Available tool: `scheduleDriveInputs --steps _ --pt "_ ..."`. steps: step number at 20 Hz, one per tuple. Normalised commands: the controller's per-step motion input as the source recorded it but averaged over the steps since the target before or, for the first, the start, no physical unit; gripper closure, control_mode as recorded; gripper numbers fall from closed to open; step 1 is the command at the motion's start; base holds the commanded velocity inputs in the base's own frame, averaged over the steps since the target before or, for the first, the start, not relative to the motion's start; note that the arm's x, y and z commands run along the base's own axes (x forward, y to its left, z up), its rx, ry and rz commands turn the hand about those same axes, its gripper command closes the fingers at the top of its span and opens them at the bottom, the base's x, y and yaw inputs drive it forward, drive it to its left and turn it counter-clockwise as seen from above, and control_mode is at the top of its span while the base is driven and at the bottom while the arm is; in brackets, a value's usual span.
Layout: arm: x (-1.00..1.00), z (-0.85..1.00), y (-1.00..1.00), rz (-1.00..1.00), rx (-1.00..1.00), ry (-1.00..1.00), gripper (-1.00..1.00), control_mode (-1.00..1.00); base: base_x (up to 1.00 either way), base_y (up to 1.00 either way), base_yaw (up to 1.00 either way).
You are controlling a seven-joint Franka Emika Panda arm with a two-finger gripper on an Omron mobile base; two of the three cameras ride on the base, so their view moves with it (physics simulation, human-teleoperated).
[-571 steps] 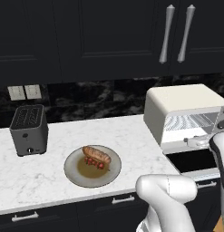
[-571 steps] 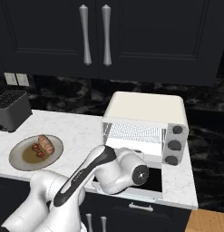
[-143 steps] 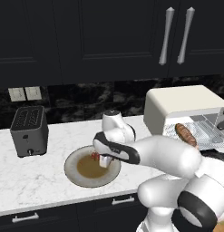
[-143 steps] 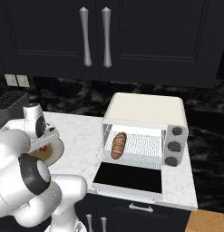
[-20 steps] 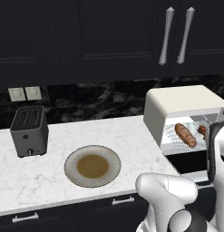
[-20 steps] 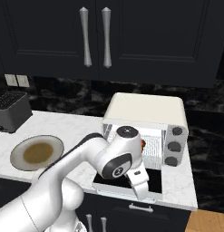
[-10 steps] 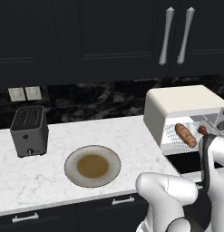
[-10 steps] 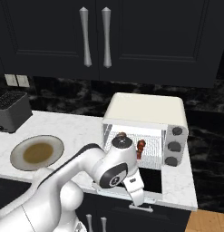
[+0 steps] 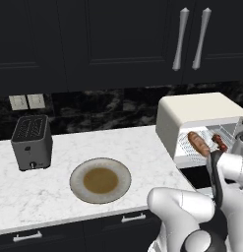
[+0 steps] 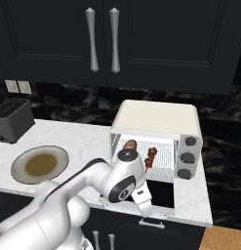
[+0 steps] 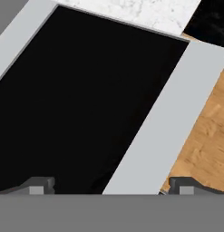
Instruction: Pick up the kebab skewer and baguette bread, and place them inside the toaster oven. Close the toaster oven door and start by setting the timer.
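The cream toaster oven (image 10: 158, 122) stands with its door (image 10: 163, 193) folded down flat. On its rack lie the golden baguette bread (image 10: 130, 145) and, to its right, the kebab skewer (image 10: 150, 157). From the left base both show too, the baguette (image 9: 197, 142) and the skewer (image 9: 220, 142). My gripper (image 11: 111, 185) is open and holds nothing. It hangs just above the door's dark glass (image 11: 81, 90), and the door's light grey front frame (image 11: 154, 131) runs between the two fingertips.
A bare round plate (image 9: 100, 179) lies on the marble counter (image 9: 59, 197), with a dark grey slot toaster (image 9: 30, 142) to its left. Three dark knobs (image 10: 188, 157) sit on the oven's right face. Wooden floor (image 11: 208, 136) lies beyond the door's edge.
My arm has drawn back from the oven's mouth and sunk toward the door's front edge, uncovering the skewer in the right base view. The jaws stayed open.
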Motion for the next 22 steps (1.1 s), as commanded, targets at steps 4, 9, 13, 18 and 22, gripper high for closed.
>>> scheduleDriveInputs --steps 4,9,13,18,22 --pt "0.38 -0.14 0.00 0.00 0.00 0.00 -1.00 -1.00 0.00 0.00 0.00" --pt "0.33 -0.02 0.00 0.00 0.00 -0.01 -1.00 -1.00 0.00 0.00 0.00" --pt "0.26 0.00 0.00 0.00 0.00 -0.06 -1.00 -1.00 0.00 0.00 0.00" --pt "0.31 0.00 0.00 -0.03 0.02 -0.06 -1.00 -1.00 0.00 0.00 0.00" --pt "0.33 0.01 0.00 -0.05 0.03 -0.09 -1.00 -1.00 0.00 0.00 0.00"
